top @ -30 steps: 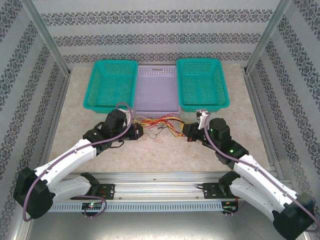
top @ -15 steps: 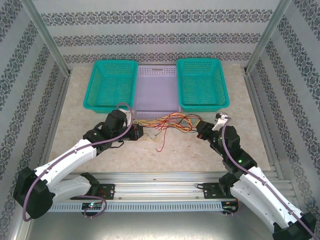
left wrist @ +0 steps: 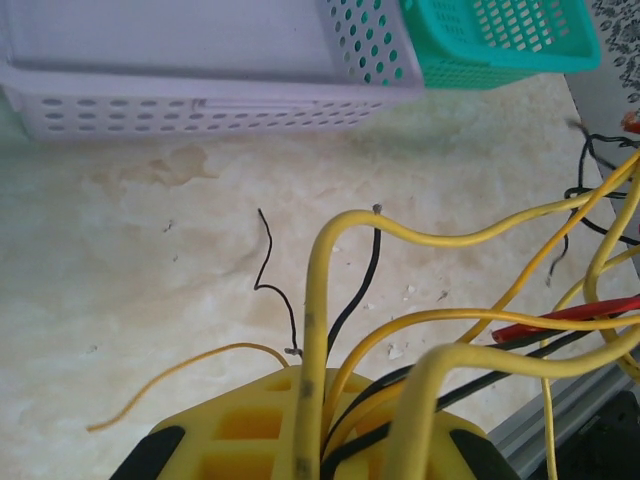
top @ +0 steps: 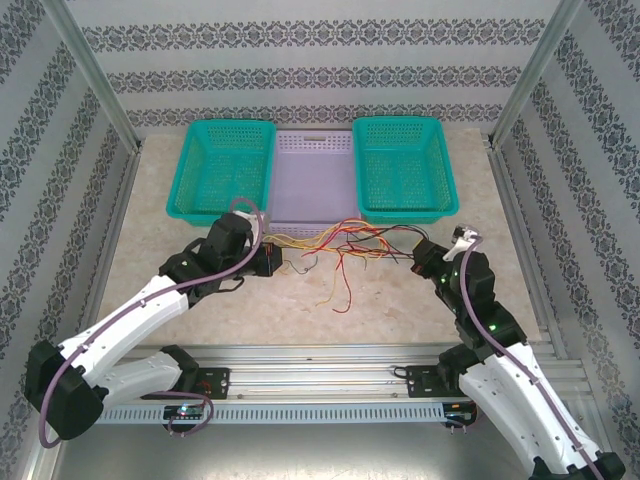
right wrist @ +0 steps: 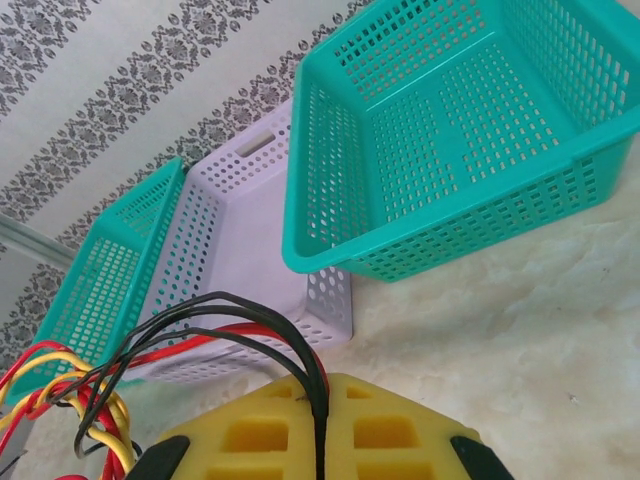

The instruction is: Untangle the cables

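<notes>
Two grips on one bunch: we see the left gripper (top: 272,262) pinching yellow and black strands of the cables (top: 340,243), and the right gripper (top: 418,262) nipped tight on black ones. The cables span between them, just in front of the lilac basket (top: 315,190), with loose ends trailing onto the table (top: 200,310). We judge the grippers sit well apart so that tension spreads the knot and shows which strand crosses which.
</notes>
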Available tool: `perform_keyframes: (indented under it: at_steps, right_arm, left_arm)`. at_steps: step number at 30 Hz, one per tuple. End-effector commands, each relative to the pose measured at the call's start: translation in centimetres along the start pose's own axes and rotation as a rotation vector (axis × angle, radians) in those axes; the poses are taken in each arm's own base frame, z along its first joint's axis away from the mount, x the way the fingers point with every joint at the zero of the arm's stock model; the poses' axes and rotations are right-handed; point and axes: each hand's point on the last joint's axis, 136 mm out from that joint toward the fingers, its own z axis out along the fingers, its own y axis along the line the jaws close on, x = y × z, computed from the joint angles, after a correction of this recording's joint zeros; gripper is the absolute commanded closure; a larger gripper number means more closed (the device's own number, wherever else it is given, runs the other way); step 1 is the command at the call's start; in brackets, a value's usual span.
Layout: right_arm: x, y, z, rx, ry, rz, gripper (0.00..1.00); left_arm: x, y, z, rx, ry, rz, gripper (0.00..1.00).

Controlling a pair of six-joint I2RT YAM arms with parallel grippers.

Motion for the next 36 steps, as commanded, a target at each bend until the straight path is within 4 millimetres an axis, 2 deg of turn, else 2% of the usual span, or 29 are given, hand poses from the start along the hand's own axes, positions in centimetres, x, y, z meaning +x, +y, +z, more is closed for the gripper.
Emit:
perform_keyframes:
  at_steps: [1, 4, 7, 11, 13, 18, 20, 23, 26, 27, 31, 33, 36]
  right_arm:
    - [-2.6, -5.2, -1.5, 0.263, -0.108, 0.010, 1.00]
    - [-3.6, -6.3, -2.3, 0.299, -0.131, 0.050, 1.00]
    - [-4.0, -6.4, -2.4, 0.275, -0.117, 0.097, 1.00]
    - [-3.6, -5.6, -1.4, 0.211, -0.050, 0.102, 1.00]
    - [-3.4, -6.0, -1.2, 0.236, -0.032, 0.088, 1.00]
    - [-4.3, -8.5, -3.0, 0.380, -0.079, 0.112, 1.00]
    - [-4.8, -8.8, -3.7, 0.395, -0.111, 0.119, 1.00]
    - [-5.0, -7.8, -3.6, 0.340, -0.102, 0.118, 1.00]
    - [-4.2, -4.8, -1.7, 0.148, -0.025, 0.105, 1.00]
    - [-3.7, -4.3, -1.3, 0.119, 0.010, 0.107, 1.00]
    - [-2.3, -5.1, -0.6, 0.140, 0.064, 0.096, 1.00]
    - [-1.5, -4.2, -0.1, 0.073, 0.109, 0.081, 0.95]
    - [-0.5, -4.0, 0.3, 0.067, 0.148, 0.063, 0.91]
  left_arm:
    - [1.1, 7.6, -1.2, -0.370, 0.023, -0.058, 1.00]
    - [1.6, 9.6, -1.4, -0.451, 0.051, -0.098, 1.00]
    - [2.3, 10.7, -1.3, -0.473, 0.082, -0.130, 1.00]
    - [2.6, 10.7, -1.3, -0.448, 0.077, -0.142, 1.00]
    - [2.5, 11.0, -1.6, -0.468, 0.075, -0.141, 1.00]
    - [1.9, 11.9, -3.0, -0.546, 0.079, -0.149, 1.00]
    - [1.8, 12.2, -3.5, -0.566, 0.081, -0.159, 1.00]
    - [2.0, 12.2, -3.3, -0.555, 0.097, -0.169, 1.00]
    - [2.5, 11.6, -2.4, -0.500, 0.108, -0.180, 1.00]
    - [2.6, 11.4, -2.0, -0.479, 0.109, -0.185, 1.00]
    - [2.6, 11.2, -1.5, -0.465, 0.119, -0.191, 1.00]
    - [2.5, 10.7, -1.3, -0.436, 0.123, -0.187, 1.00]
    - [2.2, 10.1, -1.0, -0.400, 0.122, -0.178, 1.00]
